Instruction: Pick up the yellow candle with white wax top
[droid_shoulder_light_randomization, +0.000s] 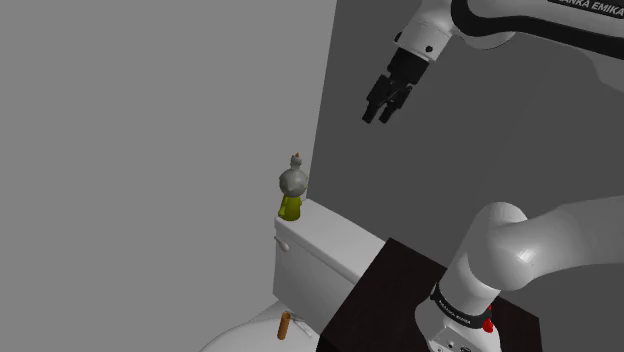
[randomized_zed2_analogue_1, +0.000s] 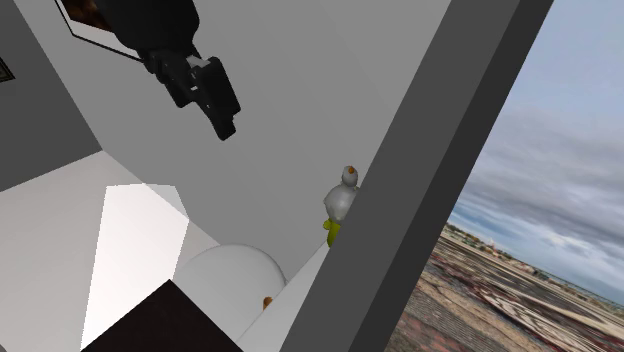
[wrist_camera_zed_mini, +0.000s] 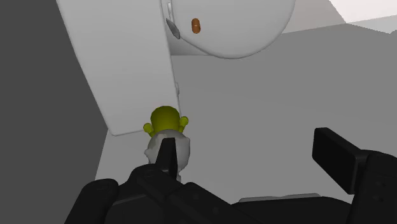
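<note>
Shoulder view: one candle (droid_shoulder_light_randomization: 291, 197) on one toilet tank (droid_shoulder_light_randomization: 322, 246), one tool (droid_shoulder_light_randomization: 378, 117) spread well above.

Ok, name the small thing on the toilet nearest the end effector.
The yellow-green candle with the pale top, upright on the tank; the little brown piece sits lower, at the round lid.

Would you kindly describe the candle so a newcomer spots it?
Find the white toilet tank by the dark wall. The candle stands on its top, at the shoulder view's left end. Unlike the small brown piece below, it is yellow-green under a grey-white top.
</note>
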